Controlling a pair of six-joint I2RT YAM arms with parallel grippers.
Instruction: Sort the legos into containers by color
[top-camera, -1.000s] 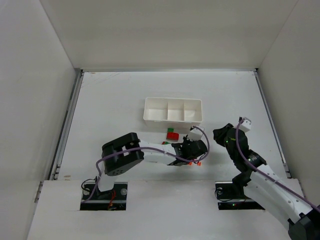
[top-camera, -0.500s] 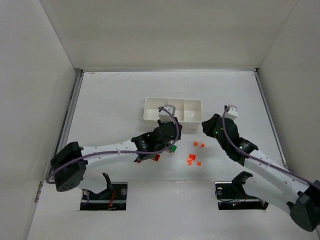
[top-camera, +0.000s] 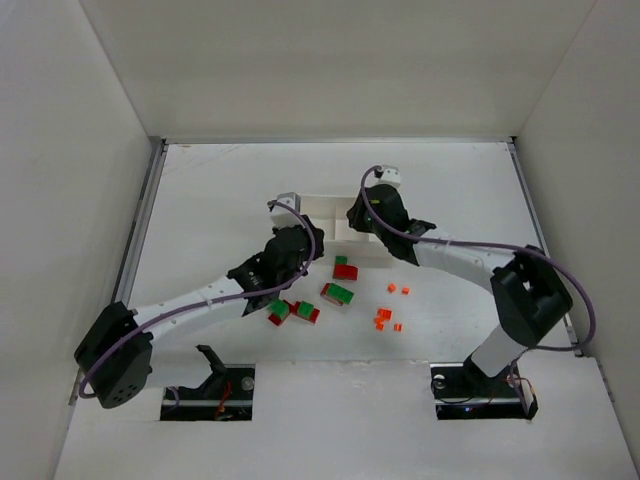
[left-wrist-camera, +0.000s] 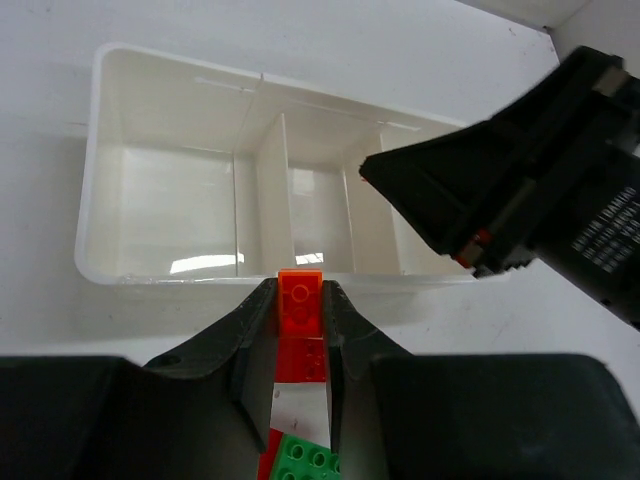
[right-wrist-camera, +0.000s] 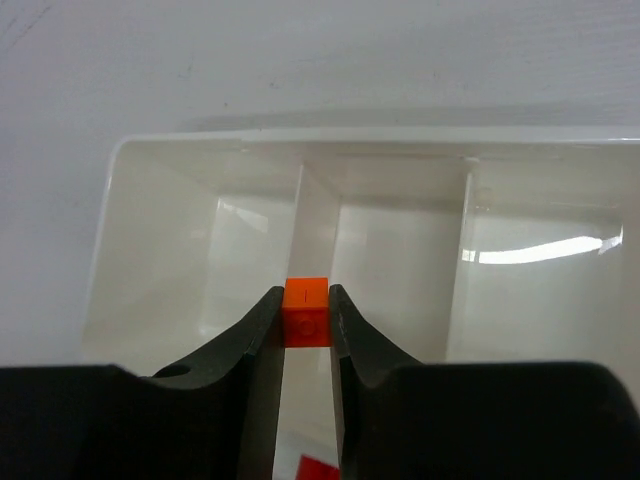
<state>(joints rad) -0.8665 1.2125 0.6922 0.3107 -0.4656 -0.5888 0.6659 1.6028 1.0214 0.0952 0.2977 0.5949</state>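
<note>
Reaching in over the desk (top-camera: 220, 200) from opposite sides, both grippers meet at the white tray (left-wrist-camera: 88, 190), and each one is closed on a lego.

The left gripper (left-wrist-camera: 301, 292) is narrowed onto a small orange brick (left-wrist-camera: 300, 305), which is pinched between its two dark fingers (left-wrist-camera: 250, 330) with the studs facing the camera. The brick stands just short of the tray's near wall, roughly in line with one of the thin dividers (left-wrist-camera: 268, 190). A second, red brick shows below it between the fingers (joined to it or not, I cannot tell). Further down, a green brick (left-wrist-camera: 312, 462) shows on the desk.

The right gripper (right-wrist-camera: 306, 300) is closed on a tiny orange piece (right-wrist-camera: 306, 312), which is squeezed at the very tips of its fingers (right-wrist-camera: 258, 330). It hangs above the tray, in line with a dividing wall (right-wrist-camera: 315, 225). Which compartment lies under it cannot be told. In the left wrist view this gripper is the big black shape on the right, over the tray's end.

All three compartments visible in the wrist views show only white plastic.

Loose legos lie on the desk near the tray:
- Four red-and-green bricks: one just beside the tray (top-camera: 345, 268), one a little nearer (top-camera: 337, 292), and two close together under the left arm (top-camera: 279, 313) (top-camera: 306, 311).
- Orange bits to their right, as a pair (top-camera: 391, 288) (top-camera: 405, 291) and a small cluster (top-camera: 382, 318).
</note>
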